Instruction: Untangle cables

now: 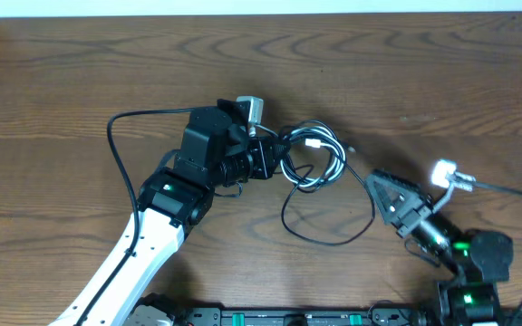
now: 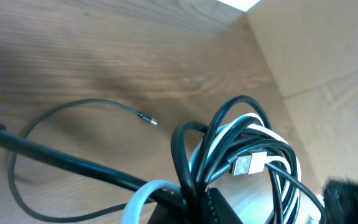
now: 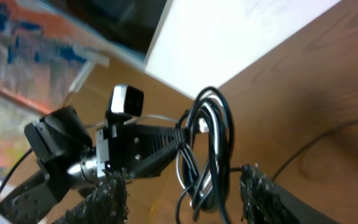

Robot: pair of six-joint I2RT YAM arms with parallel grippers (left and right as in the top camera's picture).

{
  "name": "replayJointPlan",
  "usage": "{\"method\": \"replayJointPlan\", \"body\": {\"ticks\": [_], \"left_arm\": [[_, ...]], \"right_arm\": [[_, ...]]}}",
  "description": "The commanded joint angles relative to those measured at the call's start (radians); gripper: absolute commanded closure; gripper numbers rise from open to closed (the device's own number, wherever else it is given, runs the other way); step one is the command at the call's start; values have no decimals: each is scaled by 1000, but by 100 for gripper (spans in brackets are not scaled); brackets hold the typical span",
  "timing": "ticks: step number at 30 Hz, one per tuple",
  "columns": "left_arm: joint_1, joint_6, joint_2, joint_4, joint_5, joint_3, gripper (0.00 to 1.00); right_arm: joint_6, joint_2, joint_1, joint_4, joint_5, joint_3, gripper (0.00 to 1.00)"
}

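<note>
My black cables (image 1: 314, 154) coil with one white cable (image 2: 253, 124) whose plug (image 2: 248, 163) is silver, over a brown table (image 1: 62, 91) streaked with darker wavy wood grain, while my left arm (image 1: 143, 244) is white, turning black toward the wrist, and a green light (image 1: 461, 246) glows on my right.

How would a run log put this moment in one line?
left hand: shut on cable bundle | right hand: open, short of the bundle | black loop: hanging above table
</note>
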Motion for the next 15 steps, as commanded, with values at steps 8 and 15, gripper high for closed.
{"method": "replayJointPlan", "body": {"ticks": [8,15], "left_arm": [[3,14,-13,43,193,7,93],[24,21,-14,145,318,7,92]], "right_arm": [[-57,500,273,364,58,71,59],[-111,705,316,413,156,77,99]]}}
